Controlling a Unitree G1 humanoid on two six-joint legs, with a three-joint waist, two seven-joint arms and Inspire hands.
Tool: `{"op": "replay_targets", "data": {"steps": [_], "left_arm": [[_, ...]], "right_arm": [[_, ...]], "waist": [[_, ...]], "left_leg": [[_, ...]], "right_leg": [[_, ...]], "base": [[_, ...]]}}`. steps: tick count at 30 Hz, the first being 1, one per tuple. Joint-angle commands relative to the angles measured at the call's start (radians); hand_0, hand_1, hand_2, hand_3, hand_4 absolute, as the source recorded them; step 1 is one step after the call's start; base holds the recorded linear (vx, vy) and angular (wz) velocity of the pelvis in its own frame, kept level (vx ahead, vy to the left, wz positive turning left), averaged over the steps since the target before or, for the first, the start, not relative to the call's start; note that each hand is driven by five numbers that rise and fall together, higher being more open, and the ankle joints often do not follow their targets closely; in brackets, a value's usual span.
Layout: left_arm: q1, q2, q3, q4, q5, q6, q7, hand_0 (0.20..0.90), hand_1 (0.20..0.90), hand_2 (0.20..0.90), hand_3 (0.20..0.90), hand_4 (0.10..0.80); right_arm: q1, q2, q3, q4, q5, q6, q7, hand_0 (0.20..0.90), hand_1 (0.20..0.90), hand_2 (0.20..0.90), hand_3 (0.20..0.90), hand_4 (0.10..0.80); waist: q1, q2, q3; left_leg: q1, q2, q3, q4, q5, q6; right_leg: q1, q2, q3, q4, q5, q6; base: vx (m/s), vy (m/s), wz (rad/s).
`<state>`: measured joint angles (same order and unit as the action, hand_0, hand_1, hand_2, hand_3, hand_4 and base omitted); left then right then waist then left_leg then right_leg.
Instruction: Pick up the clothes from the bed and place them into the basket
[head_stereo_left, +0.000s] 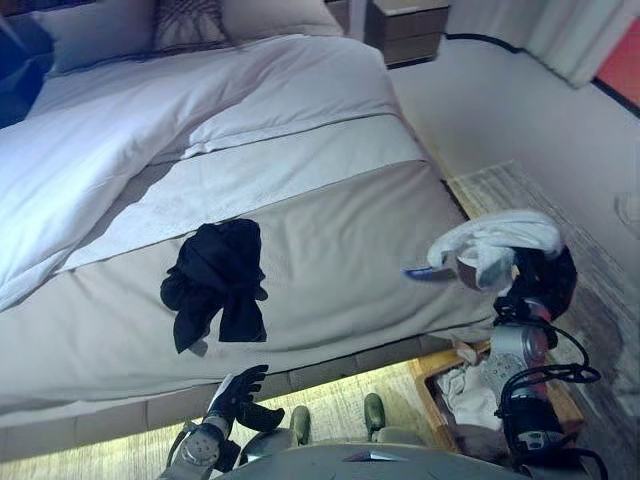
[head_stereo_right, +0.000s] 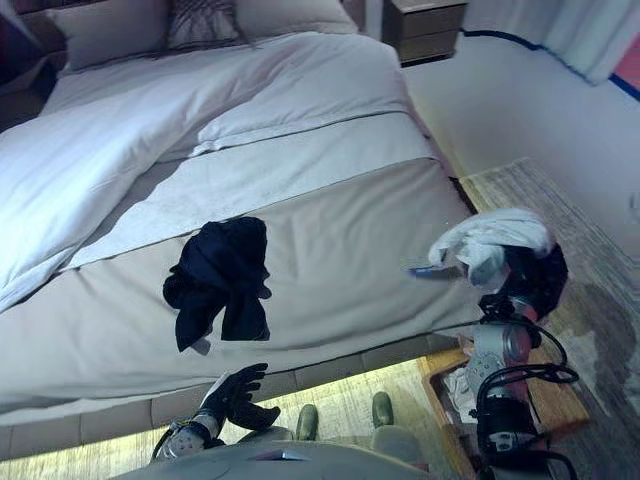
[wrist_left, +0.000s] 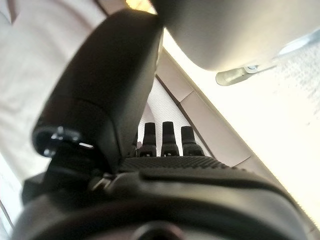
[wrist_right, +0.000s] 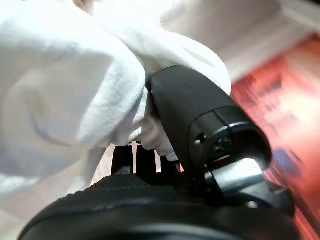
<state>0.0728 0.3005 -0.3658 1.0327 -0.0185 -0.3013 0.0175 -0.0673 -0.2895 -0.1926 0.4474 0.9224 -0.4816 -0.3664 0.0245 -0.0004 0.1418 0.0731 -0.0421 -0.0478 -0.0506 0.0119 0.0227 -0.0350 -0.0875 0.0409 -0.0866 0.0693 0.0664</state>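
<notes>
From the left eye view we look down on a bed (head_stereo_left: 330, 260) with a beige cover across its foot and a white duvet (head_stereo_left: 130, 130) folded back toward the pillows (head_stereo_left: 100, 30); a nightstand (head_stereo_left: 405, 30) stands by the head corner and a curtain (head_stereo_left: 560, 35) hangs along the far wall. Our right hand (head_stereo_left: 540, 275) is raised just off the bed's right foot corner, closed around a bunched white garment (head_stereo_left: 495, 245) that drapes over its top. Under that arm a wooden basket (head_stereo_left: 440, 395) sits on the floor by the same corner, pale cloth already in it, much of it hidden by the arm. A crumpled black garment (head_stereo_left: 215, 280) lies on the beige cover near the foot edge. Our left hand (head_stereo_left: 240, 395) hangs low below that edge, fingers loosely spread, holding nothing.

The right eye view shows the same layout, with the white garment (head_stereo_right: 490, 240) lifted above the corner and apart from the basket.

In the left wrist view we see the left hand's thumb and straight fingers (wrist_left: 167, 137) with the bed's base beyond them.

In the right wrist view the thumb (wrist_right: 200, 120) presses into the white cloth (wrist_right: 65, 100), which fills most of the view and covers the fingertips.
</notes>
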Motion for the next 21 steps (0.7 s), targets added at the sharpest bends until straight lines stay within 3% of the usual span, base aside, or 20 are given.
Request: {"op": "replay_targets", "data": {"steps": [1,2,4,7,9,12,15,21], "left_arm": [[-0.045,0.078,0.014,0.035,-0.019,0.011,0.0,0.9,0.9,0.9,0.9,0.8],[-0.038,0.085,0.03,0.042,-0.03,0.016,0.005,0.9,0.9,0.9,0.9,0.8],[-0.02,0.094,0.062,0.04,-0.037,0.0,0.009,0.9,0.9,0.9,0.9,0.8],[-0.021,0.088,0.061,0.032,-0.082,-0.013,0.032,0.9,0.9,0.9,0.9,0.8],[-0.04,0.077,0.054,0.038,-0.113,-0.009,0.058,0.9,0.9,0.9,0.9,0.8],[-0.072,0.058,0.06,0.025,-0.125,0.026,0.061,0.9,0.9,0.9,0.9,0.8],[-0.083,0.043,0.056,0.013,-0.1,-0.007,0.014,0.9,0.9,0.9,0.9,0.8],[-0.046,0.027,0.045,0.034,-0.064,-0.026,0.018,0.9,0.9,0.9,0.9,0.8]], "right_arm": [[-0.014,-0.049,-0.058,-0.085,-0.009,-0.08,-0.041,0.3,0.3,0.3,0.2,0.1],[-0.012,-0.037,-0.063,-0.064,0.011,-0.073,-0.037,0.3,0.3,0.3,0.2,0.1],[-0.019,-0.018,-0.057,-0.027,0.03,-0.075,-0.053,0.3,0.3,0.3,0.2,0.1],[-0.038,-0.013,-0.025,0.01,0.018,-0.075,-0.065,0.3,0.3,0.3,0.2,0.1],[-0.065,0.006,0.016,0.042,0.001,-0.083,-0.077,0.3,0.3,0.3,0.2,0.1],[-0.078,0.016,0.045,0.066,-0.007,-0.086,-0.121,0.3,0.3,0.3,0.2,0.1],[-0.075,0.014,0.056,0.093,-0.026,-0.058,-0.154,0.3,0.3,0.3,0.2,0.1],[-0.064,-0.004,0.027,0.202,0.008,-0.023,-0.173,0.3,0.3,0.3,0.2,0.1]], "waist": [[0.002,-0.005,-0.026],[0.01,-0.003,-0.02],[0.038,0.008,-0.008],[0.08,0.03,-0.015],[0.122,0.015,-0.024],[0.139,-0.01,-0.031],[0.147,-0.012,-0.037],[0.167,-0.012,-0.042]], "left_leg": [[-0.038,-0.016,-0.019,0.05,-0.05,0.009],[-0.023,-0.009,0.019,0.036,-0.045,0.005],[-0.006,0.006,0.079,0.009,-0.029,0.007],[-0.041,0.025,0.127,0.007,-0.001,0.019],[-0.097,0.035,0.165,0.022,0.022,-0.003],[-0.149,0.043,0.175,0.047,0.043,-0.019],[-0.159,0.061,0.166,0.028,0.06,-0.042],[-0.149,0.067,0.126,0.021,0.067,-0.062]], "right_leg": [[-0.013,-0.089,-0.125,0.131,0.065,0.087],[-0.027,-0.108,-0.191,0.169,0.084,0.096],[-0.05,-0.137,-0.27,0.276,0.116,0.099],[-0.023,-0.136,-0.329,0.362,0.05,0.063],[0.061,-0.118,-0.377,0.228,-0.021,0.047],[0.094,-0.096,-0.359,0.109,-0.011,0.057],[0.102,-0.072,-0.367,0.064,-0.018,0.05],[0.128,-0.061,-0.39,0.045,-0.026,0.037]], "base": [[-0.008,0.027,-0.77],[-0.039,0.025,-0.82],[-0.188,0.036,-1.27],[-0.218,-0.013,-0.96],[-0.14,-0.155,-0.88],[-0.08,-0.184,-0.72],[-0.031,-0.086,-0.42],[0.072,-0.065,-0.2]]}}
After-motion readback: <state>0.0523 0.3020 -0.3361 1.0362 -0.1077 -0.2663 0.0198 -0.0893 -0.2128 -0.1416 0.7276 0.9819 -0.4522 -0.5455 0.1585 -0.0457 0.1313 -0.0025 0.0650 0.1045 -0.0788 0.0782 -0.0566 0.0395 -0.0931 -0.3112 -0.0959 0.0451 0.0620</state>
